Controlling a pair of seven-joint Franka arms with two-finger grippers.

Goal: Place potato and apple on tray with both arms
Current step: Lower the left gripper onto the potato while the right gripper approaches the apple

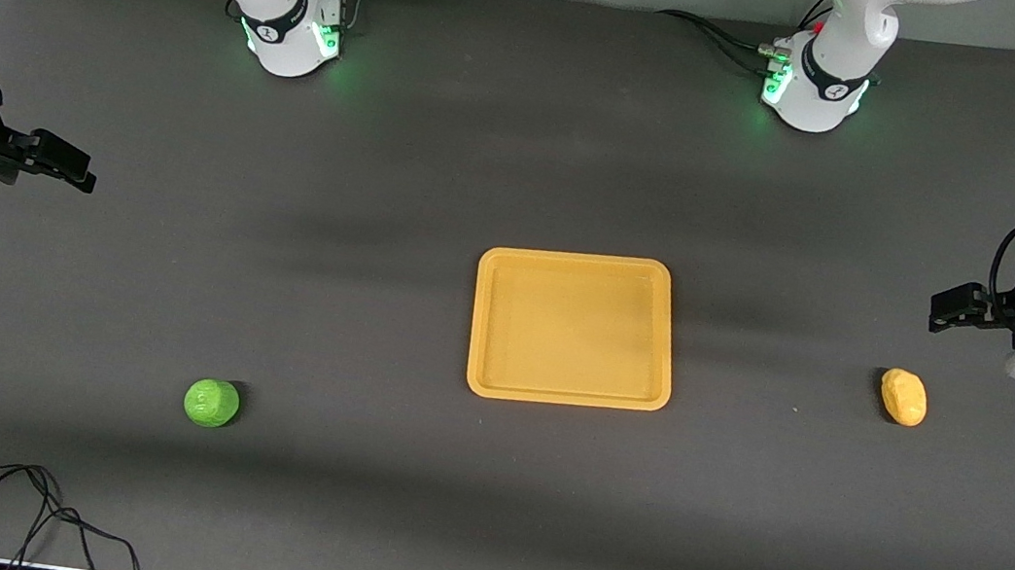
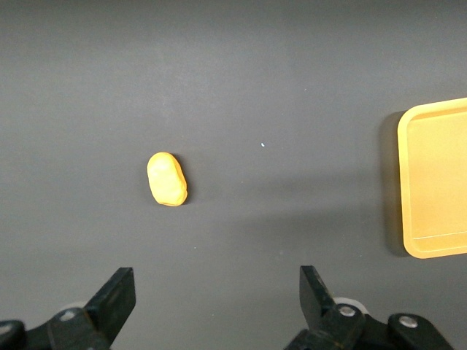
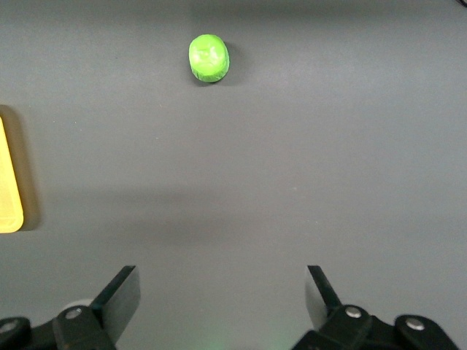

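Potato (image 1: 904, 396): small, smooth; I'd pinch its narrow middle.
Apple (image 1: 211, 403): round, may roll.
Left pincer (image 2: 215, 292): wide open, empty.
Right pincer (image 3: 222, 290): same.

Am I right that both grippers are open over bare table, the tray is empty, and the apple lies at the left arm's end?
Not quite. The apple lies toward the right arm's end; the potato is at the left arm's end, as the front view shows. The tray is empty, and the left gripper and right gripper are open.
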